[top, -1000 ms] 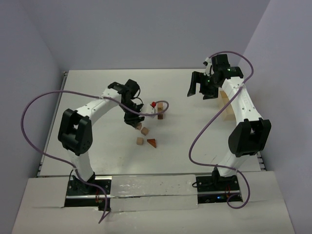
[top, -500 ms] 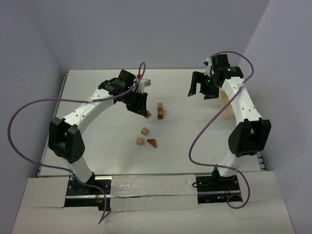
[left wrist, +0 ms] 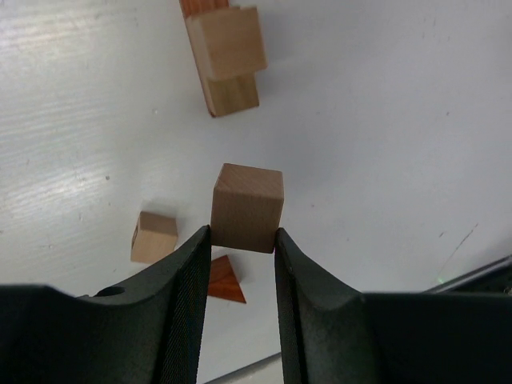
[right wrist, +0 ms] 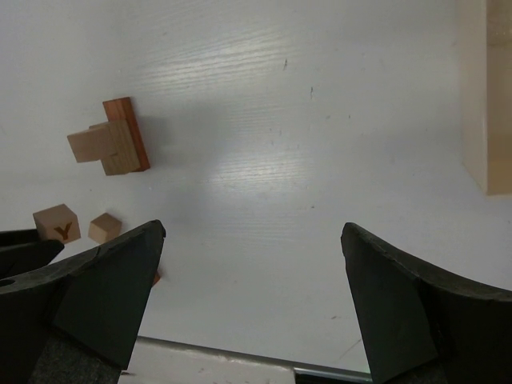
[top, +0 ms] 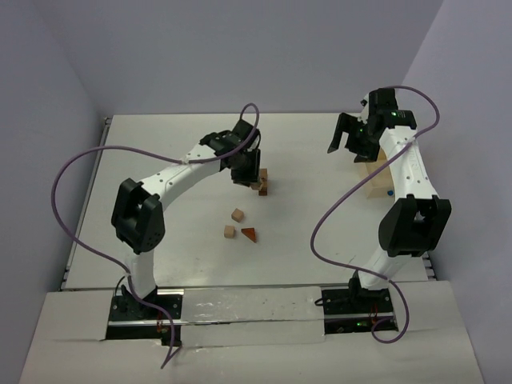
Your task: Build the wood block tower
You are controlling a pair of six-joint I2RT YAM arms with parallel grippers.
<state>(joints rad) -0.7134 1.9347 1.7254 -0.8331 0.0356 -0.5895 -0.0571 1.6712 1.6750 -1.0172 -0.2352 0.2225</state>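
My left gripper (left wrist: 242, 234) is shut on a light tan cube (left wrist: 248, 206), held above the table just left of the tower (top: 262, 182). In the top view the left gripper (top: 248, 173) sits close beside it. The tower (left wrist: 226, 56) is a short stack of tan and reddish-brown cubes. A loose tan cube (left wrist: 154, 237) and the reddish-brown wedge (left wrist: 224, 278) lie on the table below my fingers. Two loose cubes (top: 237, 214) (top: 230, 231) and the wedge (top: 250, 234) lie nearer the arm bases. My right gripper (top: 352, 140) (right wrist: 250, 232) stands wide open at the far right, holding nothing.
The large pale wooden box (top: 374, 178) (right wrist: 486, 96) stands at the right edge of the table, under the right arm. The tower (right wrist: 112, 146) shows at upper left in the right wrist view. Purple cables loop off both arms.
My left arm has swung from beside the loose blocks to the right, up to the tower, with the tan cube in its grip. The right arm has shifted slightly right, still open.
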